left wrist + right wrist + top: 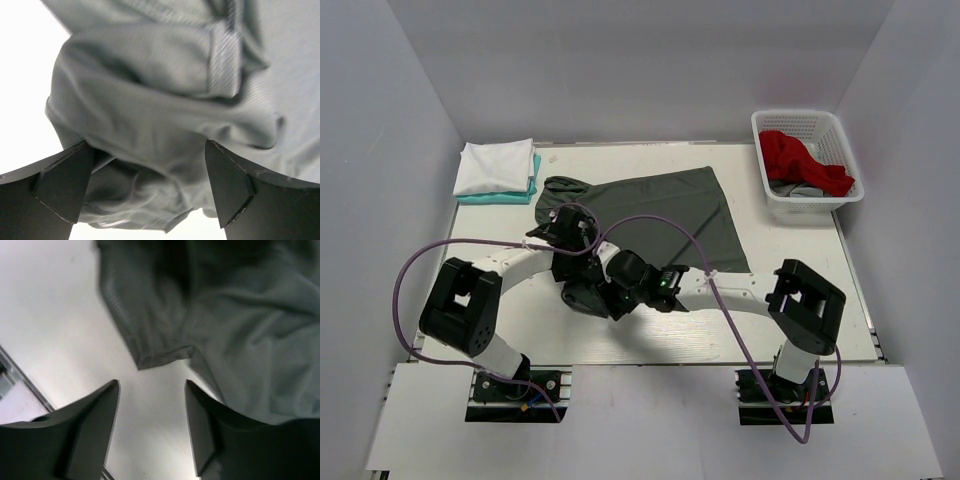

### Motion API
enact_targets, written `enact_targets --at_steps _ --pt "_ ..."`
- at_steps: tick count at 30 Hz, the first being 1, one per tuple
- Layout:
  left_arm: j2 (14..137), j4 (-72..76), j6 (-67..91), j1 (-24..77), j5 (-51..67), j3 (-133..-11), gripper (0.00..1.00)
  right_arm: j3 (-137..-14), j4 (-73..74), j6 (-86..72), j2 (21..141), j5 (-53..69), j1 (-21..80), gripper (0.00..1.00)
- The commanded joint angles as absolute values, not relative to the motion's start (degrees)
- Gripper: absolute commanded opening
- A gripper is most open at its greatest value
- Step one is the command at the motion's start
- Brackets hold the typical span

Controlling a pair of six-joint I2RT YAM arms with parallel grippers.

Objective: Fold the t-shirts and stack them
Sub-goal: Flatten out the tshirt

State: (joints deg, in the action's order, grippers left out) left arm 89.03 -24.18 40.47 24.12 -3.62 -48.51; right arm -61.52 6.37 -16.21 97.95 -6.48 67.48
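Note:
A dark grey t-shirt lies spread across the middle of the table, bunched at its left end. My left gripper hangs over that bunched end. In the left wrist view it is open wide, with rumpled grey cloth under and between the fingers. My right gripper is near the shirt's front left corner. It is open over bare table, with the shirt's hem just ahead of the fingertips. A folded white t-shirt rests on a folded teal one at the back left. A red t-shirt lies in the basket.
The white lattice basket stands at the back right and also holds some grey cloth. Both arms cross low over the near middle of the table, with purple cables looping above them. Grey walls close in the sides and back.

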Motion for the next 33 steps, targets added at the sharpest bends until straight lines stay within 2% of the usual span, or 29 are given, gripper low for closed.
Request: enact_targets --at_steps 1,8,9,11,16,20,21,23,27,33 --pt "85.7 -32.0 40.4 24.6 -6.1 -51.1 1.00 -62.0 7.4 -21.6 95.4 -10.1 64.3 0.64" --pt "71.6 -38.1 44.4 24.6 -8.1 -49.0 1.00 -54.0 6.8 -27.5 89.0 -10.8 57.7 0.76" --pt "67.5 -38.9 45.1 24.6 -8.7 -47.8 1.00 -52.5 6.7 -28.2 86.3 -11.2 56.7 0.84" --pt "63.9 -40.9 48.5 24.1 -8.2 -43.6 1.00 -50.3 6.9 -28.9 84.0 -12.3 54.6 0.90" --pt "56.3 -46.5 55.4 24.1 -9.6 -34.5 1.00 -47.5 8.1 -31.2 81.3 -12.2 51.5 0.90" --pt "54.6 -47.8 59.4 24.1 -12.0 -30.6 0.82 -45.6 8.0 -32.2 79.8 -9.9 48.3 0.90" --pt "55.1 -47.8 60.0 24.1 -12.6 -30.1 0.68 -45.1 7.8 -32.2 79.4 -9.2 48.1 0.90" --pt "56.0 -46.6 60.6 24.1 -13.1 -30.1 0.62 -44.8 7.7 -32.1 78.9 -9.2 47.3 0.90" --pt "58.8 -40.8 59.4 24.1 -13.6 -28.9 0.59 -43.9 6.8 -31.9 78.2 -8.2 45.7 0.90" --pt "64.5 -34.3 55.9 24.1 -16.3 -30.1 0.64 -44.0 7.3 -31.2 78.5 -6.3 44.4 0.90"
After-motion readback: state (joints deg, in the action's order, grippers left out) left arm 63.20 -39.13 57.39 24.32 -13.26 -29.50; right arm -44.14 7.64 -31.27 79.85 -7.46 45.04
